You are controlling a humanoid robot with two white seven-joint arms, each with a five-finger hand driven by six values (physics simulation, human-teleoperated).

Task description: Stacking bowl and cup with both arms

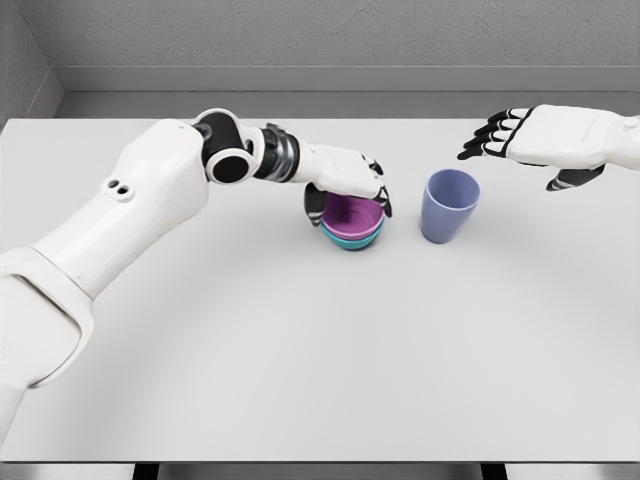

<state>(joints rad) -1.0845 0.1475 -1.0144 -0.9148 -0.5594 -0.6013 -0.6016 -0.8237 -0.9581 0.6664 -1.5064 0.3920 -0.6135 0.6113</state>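
A purple bowl (352, 215) sits nested inside a teal bowl (352, 240) near the middle of the white table (300, 360). My left hand (350, 190) lies over the purple bowl's far rim. Its thumb (314, 204) is on the bowl's left side and its fingertips (385, 203) curl down the right side, gripping the bowl. A lavender-blue cup (448, 204) stands upright just right of the bowls, apart from them. My right hand (500, 135) hovers above and to the right of the cup, fingers spread, holding nothing.
The table's far edge stands short of a grey wall (320, 40) behind the bowls and cup. My left forearm (150, 200) stretches across the table's left half from the lower left.
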